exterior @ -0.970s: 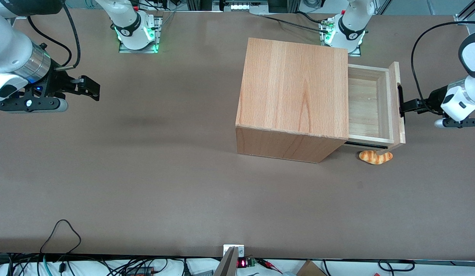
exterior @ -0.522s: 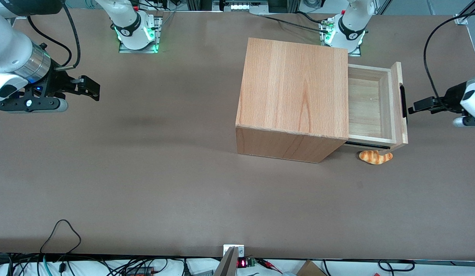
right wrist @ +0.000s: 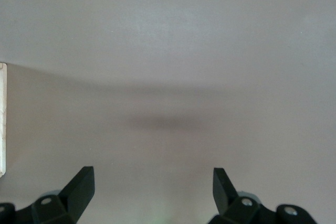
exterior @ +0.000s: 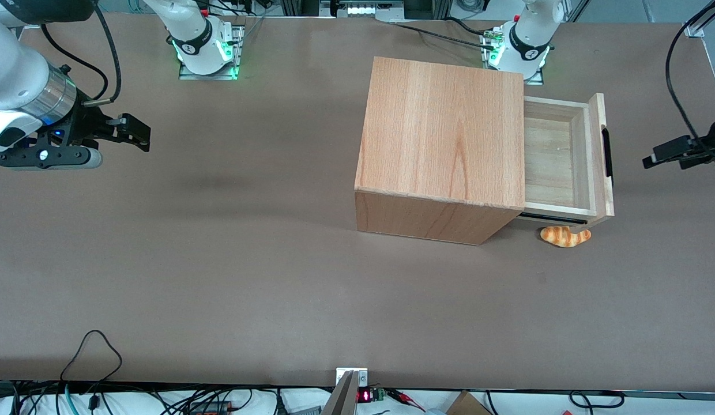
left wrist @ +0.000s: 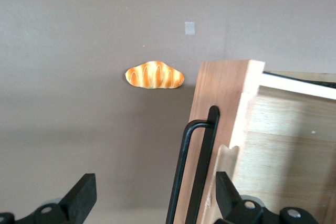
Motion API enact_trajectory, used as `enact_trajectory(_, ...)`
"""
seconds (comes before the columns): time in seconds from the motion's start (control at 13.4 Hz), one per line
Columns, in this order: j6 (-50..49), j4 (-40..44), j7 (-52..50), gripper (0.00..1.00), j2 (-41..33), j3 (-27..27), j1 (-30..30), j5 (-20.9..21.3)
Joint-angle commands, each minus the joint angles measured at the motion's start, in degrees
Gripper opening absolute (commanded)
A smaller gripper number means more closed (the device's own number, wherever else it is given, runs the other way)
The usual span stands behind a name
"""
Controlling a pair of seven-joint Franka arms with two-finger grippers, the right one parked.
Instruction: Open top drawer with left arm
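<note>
The top drawer [exterior: 556, 155] stands pulled out of the wooden cabinet [exterior: 444, 144], and its pale plywood inside shows. Its slim black bar handle [exterior: 607, 153] runs along the front panel [exterior: 598, 155]. The left arm's gripper [exterior: 650, 159] hangs in front of the drawer, a clear gap away from the handle, toward the working arm's end of the table. It is open and holds nothing. In the left wrist view the gripper [left wrist: 155, 198] is spread wide. One of its fingers [left wrist: 226, 192] overlaps the drawer front panel [left wrist: 223, 98] beside the handle [left wrist: 197, 171].
A small toy croissant [exterior: 565, 236] lies on the brown table [exterior: 248, 259] just under the drawer's corner nearer the front camera; the left wrist view also catches this croissant [left wrist: 154, 75]. Cables run along the table's near edge [exterior: 92, 346].
The gripper has let go of the handle and drawn back from the drawer toward the working arm's end. The drawer slid out slightly, then stayed put.
</note>
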Motion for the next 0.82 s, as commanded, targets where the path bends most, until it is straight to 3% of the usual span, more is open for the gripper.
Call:
enact_trajectory(0.0, -4.5, 5.8, -2.3, 1.00, 0.9, -0.9, 0.4, 1.2)
enact_trajectory(0.3, -6.8, 9.2, -4.4, 1.00, 0.9, -1.3, -0.9, 2.4)
enact_trajectory(0.52, -6.8, 10.7, -4.1, 1.00, 0.6, 0.7, -6.8, 6.5)
enact_trajectory(0.75, -6.9, 10.7, -5.1, 1.00, 0.5, 3.9, -11.6, 6.7)
